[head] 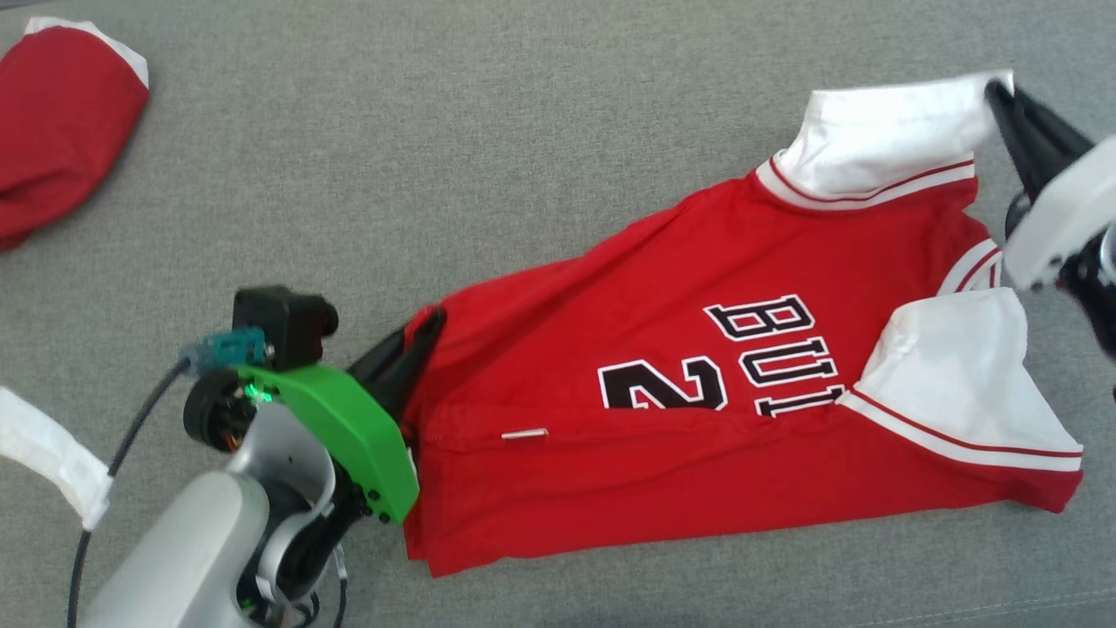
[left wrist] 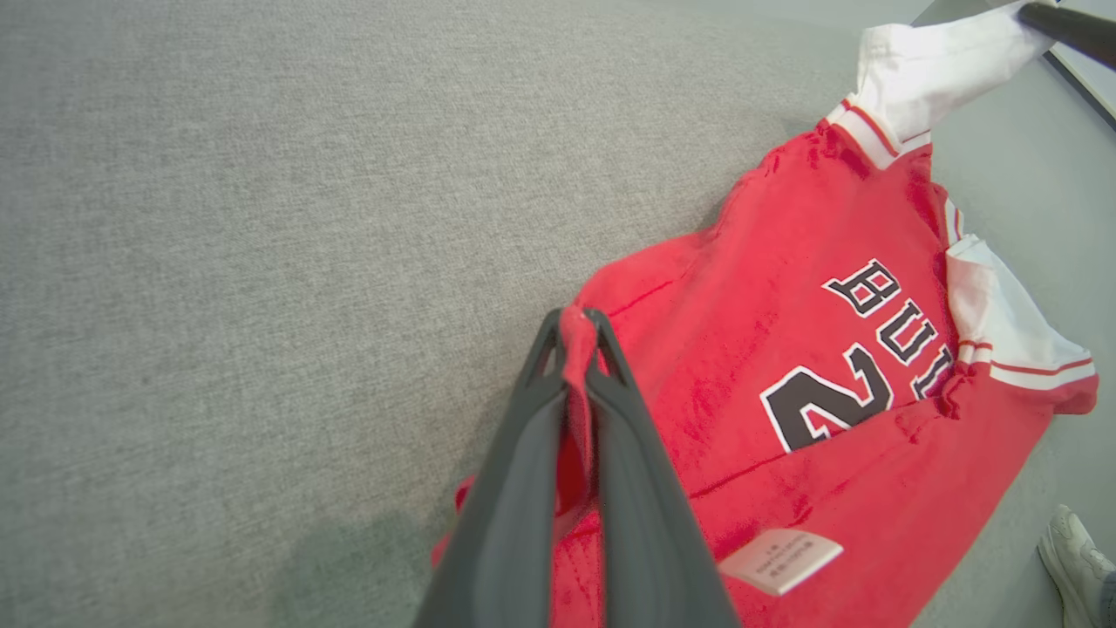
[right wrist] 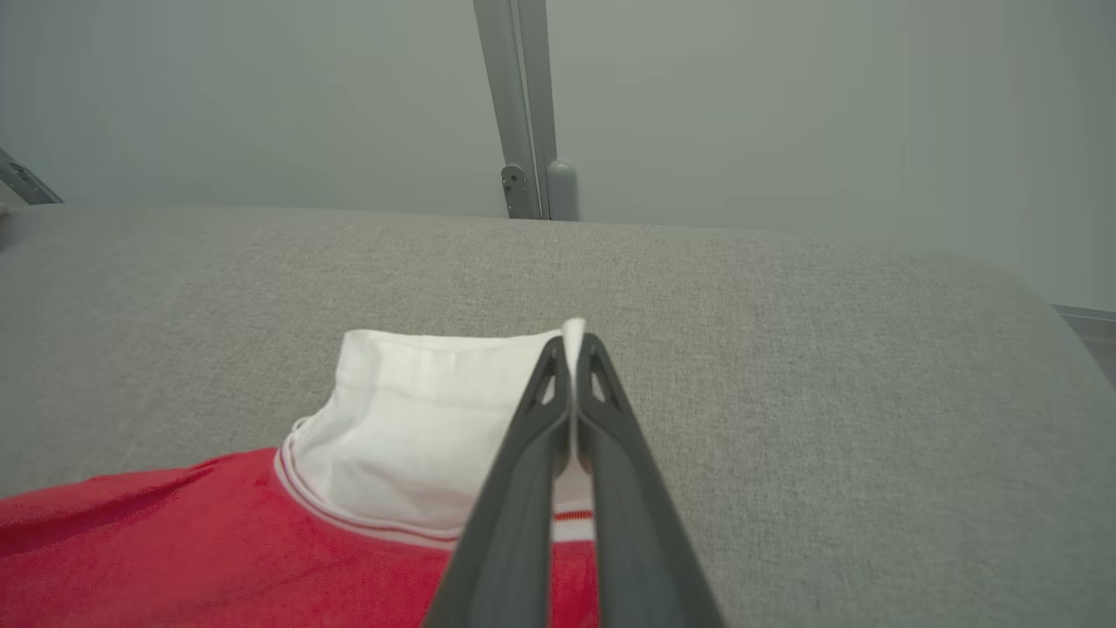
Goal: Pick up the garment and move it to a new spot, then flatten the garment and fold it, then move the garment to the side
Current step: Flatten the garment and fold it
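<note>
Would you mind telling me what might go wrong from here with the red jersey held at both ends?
The right hand pinches only the tip of the white sleeve, and the left hand a thin fold of red hem; either may slip if pulled taut. The jersey lies folded over along one side, label showing, so flattening could press that crease in.

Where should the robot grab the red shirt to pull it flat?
By its two far ends: the hem corner from the left, the upper white sleeve by its edge from the right. The shirt lies lengthwise between them, so pulling there should smooth it. The left gripper and right gripper pinch those spots.
</note>
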Motion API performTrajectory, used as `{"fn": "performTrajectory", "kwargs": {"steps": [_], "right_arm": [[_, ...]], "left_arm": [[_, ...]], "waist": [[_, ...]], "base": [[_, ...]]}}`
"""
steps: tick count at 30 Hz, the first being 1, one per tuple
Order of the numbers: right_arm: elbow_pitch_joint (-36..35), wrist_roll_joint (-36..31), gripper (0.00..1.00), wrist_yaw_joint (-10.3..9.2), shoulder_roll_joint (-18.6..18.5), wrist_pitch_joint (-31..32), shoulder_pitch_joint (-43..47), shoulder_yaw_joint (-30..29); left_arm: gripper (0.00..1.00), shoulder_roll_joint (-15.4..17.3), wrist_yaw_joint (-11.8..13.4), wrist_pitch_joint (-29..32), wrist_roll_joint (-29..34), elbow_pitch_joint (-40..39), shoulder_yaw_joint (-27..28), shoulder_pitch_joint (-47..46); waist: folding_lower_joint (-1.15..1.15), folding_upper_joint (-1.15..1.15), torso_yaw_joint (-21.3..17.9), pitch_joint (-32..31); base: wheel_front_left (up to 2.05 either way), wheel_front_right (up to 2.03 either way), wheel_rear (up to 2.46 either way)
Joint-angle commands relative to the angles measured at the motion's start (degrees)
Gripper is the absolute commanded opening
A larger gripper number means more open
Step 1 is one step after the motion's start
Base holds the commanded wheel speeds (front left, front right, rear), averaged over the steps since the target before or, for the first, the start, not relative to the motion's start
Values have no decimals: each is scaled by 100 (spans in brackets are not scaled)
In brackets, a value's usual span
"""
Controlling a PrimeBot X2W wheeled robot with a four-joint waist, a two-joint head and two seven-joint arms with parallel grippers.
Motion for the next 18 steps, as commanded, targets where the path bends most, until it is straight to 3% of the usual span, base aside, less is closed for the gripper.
{"fn": "performTrajectory", "kwargs": {"steps": [1, 4, 8, 10, 12, 15, 16, 17, 18], "right_arm": [[-230, 108, 0, -8, -49, -65, 512, -91], [-755, 221, 0, -7, -67, -96, 1492, -341], [-1400, 346, 0, -5, 181, -46, 2633, -788], [-1539, 389, 0, -5, 316, 30, 2974, -913], [-1640, 357, 0, -3, 499, 75, 3216, -1009], [-1645, 292, 0, -4, 771, 214, 3439, -1000], [-1627, 266, 0, -4, 840, 246, 3481, -1006], [-1598, 220, 12, -4, 885, 272, 3516, -1007], [-1581, 186, 59, -4, 933, 321, 3550, -986]], "left_arm": [[0, 79, 97, -90, -59, -198, 0, 362], [0, 148, 324, -283, -165, -675, 48, 1050], [0, 251, 654, -565, -315, -1158, 261, 1871], [0, 361, 726, -658, -268, -1213, 329, 2063], [0, 251, 706, -735, -430, -1169, 347, 2227], [49, 283, 669, -865, -316, -922, 336, 2268], [100, 281, 666, -928, -220, -823, 309, 2261], [100, 289, 658, -974, -157, -718, 280, 2266], [100, 251, 657, -1014, -129, -628, 242, 2301]], "waist": [[0, 0, -291, -447], [0, 0, -425, -633], [0, 0, -548, -777], [0, 0, -586, -802], [0, 0, -600, -827], [0, 0, -639, -862], [0, 0, -646, -870], [0, 0, -655, -872], [0, 0, -661, -876]], "base": [[0, 0, 0], [0, 0, 0], [0, 0, 0], [0, 0, 0], [0, 0, 0], [0, 0, 0], [0, 0, 0], [0, 0, 0], [0, 0, 0]]}}
